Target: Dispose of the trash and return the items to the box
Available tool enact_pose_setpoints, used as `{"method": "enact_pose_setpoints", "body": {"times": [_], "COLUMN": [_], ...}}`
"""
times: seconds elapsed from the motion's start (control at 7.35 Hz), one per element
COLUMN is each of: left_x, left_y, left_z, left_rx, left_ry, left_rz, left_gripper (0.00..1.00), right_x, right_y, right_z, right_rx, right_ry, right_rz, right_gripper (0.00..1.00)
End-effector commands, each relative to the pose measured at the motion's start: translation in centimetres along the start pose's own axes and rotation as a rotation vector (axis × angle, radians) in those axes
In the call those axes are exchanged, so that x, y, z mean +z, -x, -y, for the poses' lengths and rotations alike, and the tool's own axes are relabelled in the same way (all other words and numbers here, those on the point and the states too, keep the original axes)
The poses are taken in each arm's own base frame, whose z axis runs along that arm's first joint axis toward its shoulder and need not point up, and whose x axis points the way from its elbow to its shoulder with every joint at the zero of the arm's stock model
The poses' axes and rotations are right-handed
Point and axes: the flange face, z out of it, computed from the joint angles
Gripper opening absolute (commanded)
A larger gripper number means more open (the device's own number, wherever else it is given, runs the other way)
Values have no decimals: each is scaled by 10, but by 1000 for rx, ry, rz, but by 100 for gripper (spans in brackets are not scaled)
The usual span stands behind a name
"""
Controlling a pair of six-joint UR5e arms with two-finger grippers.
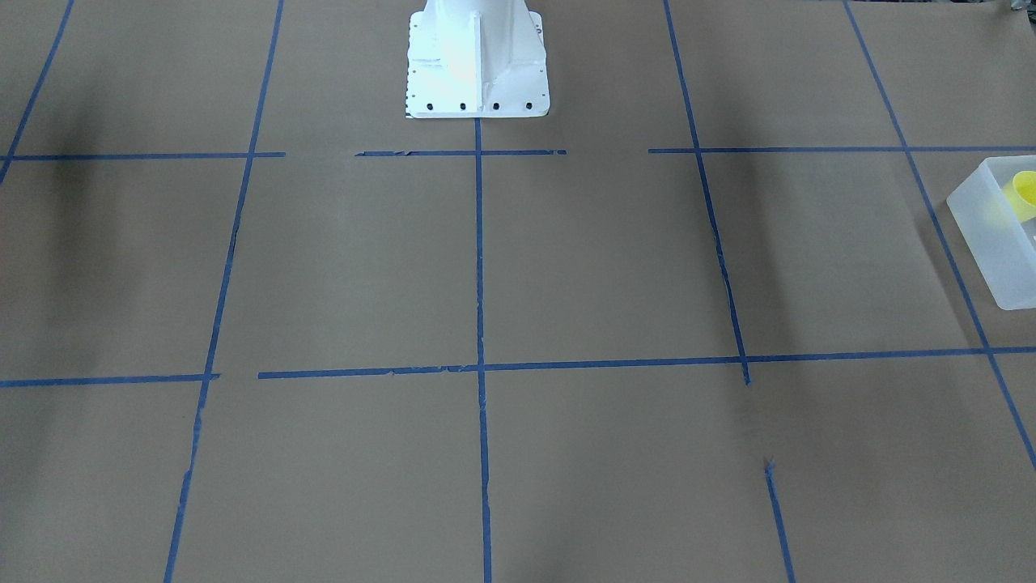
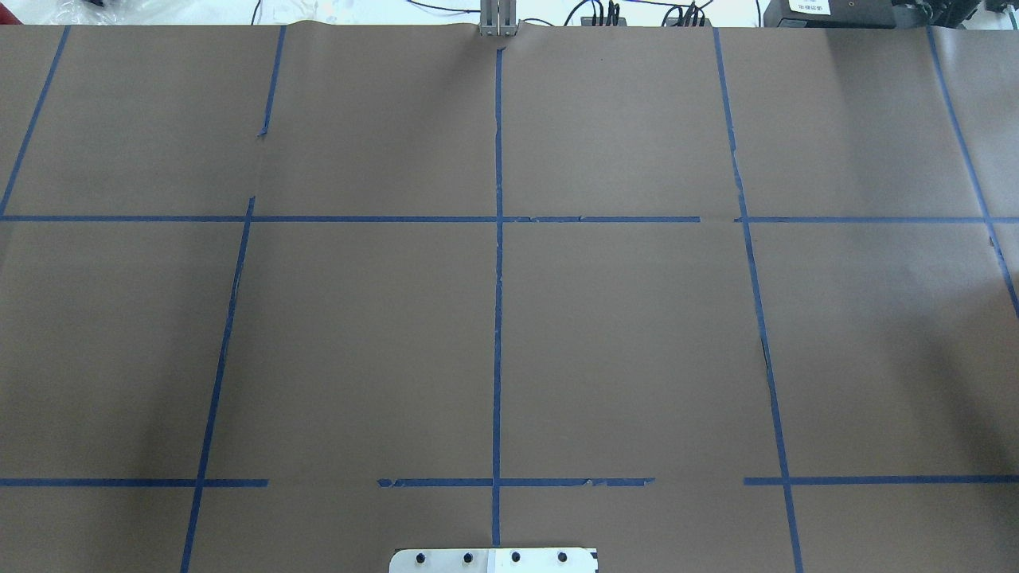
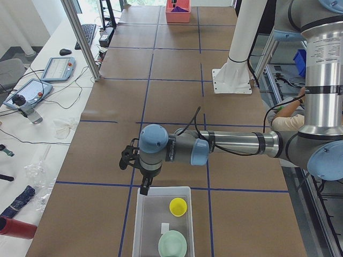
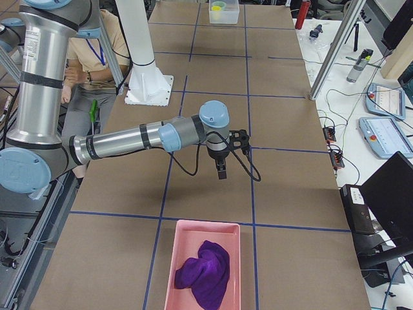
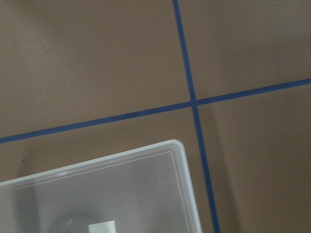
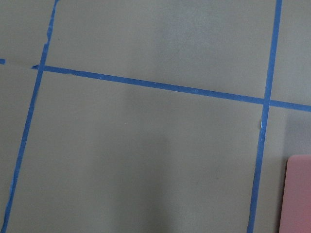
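The box (image 3: 138, 225), a frosted-white bin, stands at the table's end on my left. In it sit the yellow cup (image 3: 178, 206) and the mint-green bowl (image 3: 172, 244). The box (image 1: 983, 235) and cup (image 1: 1026, 190) also show at the front-facing view's right edge. My left gripper (image 3: 144, 187) hangs just over the box's rim, pointing down, and I cannot tell if it is open or shut. The left wrist view shows only a box corner (image 5: 121, 158). My right gripper (image 4: 221, 171) hangs above bare table, its state unclear.
A pink bin (image 4: 174, 258) holding a purple cloth (image 4: 203, 271) stands at the table's right end; its corner (image 6: 296, 194) shows in the right wrist view. The white robot base (image 1: 477, 73) stands mid-table. A seated person (image 4: 97, 51) is behind the robot.
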Motion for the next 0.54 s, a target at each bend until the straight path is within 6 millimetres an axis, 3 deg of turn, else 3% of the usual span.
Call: {"method": "enact_pose_setpoints", "body": {"times": [0.0,0.14,0.41], "left_x": [12,0,-24], "left_y": [-69,-81,-109], "left_z": [34,38,21], "left_rx": [-11,12,54], "left_ry": [15,-10,-33], "left_rz": [-32,-35,-138], "left_gripper": [100,100,100], "right_x": [-1,3,3], "right_y": [7,8,5], "right_z": [0,1,1], "right_rx": [-18,-23,-21], "right_ry": [-7,-1,-1], "right_rz": [10,9,-2], "right_gripper": [100,100,100]}}
